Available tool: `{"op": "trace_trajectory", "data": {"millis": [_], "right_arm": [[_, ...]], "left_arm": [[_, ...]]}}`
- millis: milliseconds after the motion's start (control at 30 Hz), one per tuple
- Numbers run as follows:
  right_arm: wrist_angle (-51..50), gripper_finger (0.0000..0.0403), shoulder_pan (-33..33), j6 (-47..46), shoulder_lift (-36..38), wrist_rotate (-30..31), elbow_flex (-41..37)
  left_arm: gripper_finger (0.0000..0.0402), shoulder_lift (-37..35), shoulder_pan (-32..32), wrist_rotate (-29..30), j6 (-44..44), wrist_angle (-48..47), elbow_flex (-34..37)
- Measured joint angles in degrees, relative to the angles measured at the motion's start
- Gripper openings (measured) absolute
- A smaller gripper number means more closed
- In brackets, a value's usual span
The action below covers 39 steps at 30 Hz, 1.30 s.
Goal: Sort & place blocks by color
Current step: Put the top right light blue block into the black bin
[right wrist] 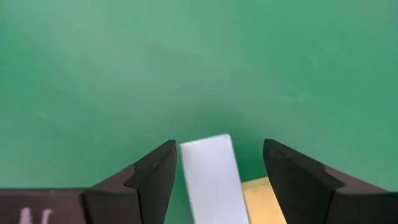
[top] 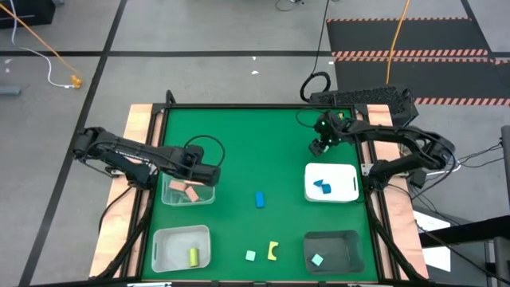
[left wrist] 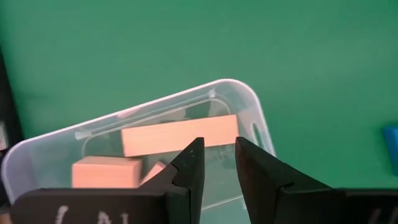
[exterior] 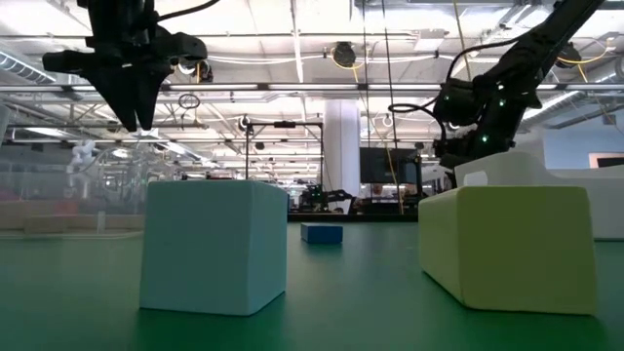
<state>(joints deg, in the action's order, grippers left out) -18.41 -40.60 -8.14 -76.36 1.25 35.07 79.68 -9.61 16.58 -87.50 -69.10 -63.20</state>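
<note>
- Writing: white marks on the pincer bodies at the edge of both wrist views, too cropped to read. No brand or label seen anywhere else, save white lettering along the left arm.
- Left pincer (top: 205, 171): over the 3 o'clock rim of the clear tray (top: 171, 199) at 9 o'clock on the table (top: 239, 135). Fingers parted by a narrow gap, nothing between them.
- Salmon blocks (left wrist: 180, 137) lie in that tray. The left wrist view shows one long and at least one short; from above they read as a small pink cluster.
- Right pincer (top: 321, 146): at 1 o'clock, fingers spread. Only the right wrist view shows a pale block (right wrist: 208, 174) between the fingers, with a gap on either side, and a yellowish block (right wrist: 264, 199) beside it. The high view hides both under the arm.
- White tray (top: 347, 191) at 3 o'clock holds blue blocks (top: 322, 186).
- Dark tray (top: 351, 243) at 5 o'clock holds a teal block (top: 317, 260).
- Second clear tray (top: 163, 247) at 7 o'clock holds a yellow-green block (top: 194, 256).
- Loose: blue block (top: 260, 199) at centre; teal cube (top: 250, 255) and yellow piece (top: 273, 251) at 6 o'clock, near each other but apart. The low view shows these two large, with the blue one small between them.
</note>
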Motion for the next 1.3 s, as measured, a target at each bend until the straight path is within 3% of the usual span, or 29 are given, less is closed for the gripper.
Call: {"op": "trace_trajectory", "data": {"millis": [300, 567, 833, 1100, 1300], "right_arm": [[-0.31, 0.0217, -1.07, 4.53, -4.67, -2.47, 0.17], [-0.18, 0.0110, -1.07, 7.75, -6.10, -2.60, 0.19], [-0.54, 0.0110, -0.58, 3.17, 1.28, -3.63, 0.69], [8.90, 0.0110, 2.77, -8.09, 11.66, -17.64, 1.07], [20.01, 0.0110, 8.89, -14.26, 15.16, -24.08, 1.07]], "left_arm": [[0.0093, 0.02, 0.00, 0.00, 0.04, 5.13, 0.00], [0.0093, 0.02, 0.00, 0.11, 0.08, 11.48, 0.00], [0.0093, 0.02, 0.81, 6.58, 0.41, 22.09, 0.00], [0.0093, 0.02, 3.60, 7.60, 13.29, 40.83, 0.00], [0.0093, 0.02, 3.91, 7.58, 25.98, 54.01, 0.00]]}}
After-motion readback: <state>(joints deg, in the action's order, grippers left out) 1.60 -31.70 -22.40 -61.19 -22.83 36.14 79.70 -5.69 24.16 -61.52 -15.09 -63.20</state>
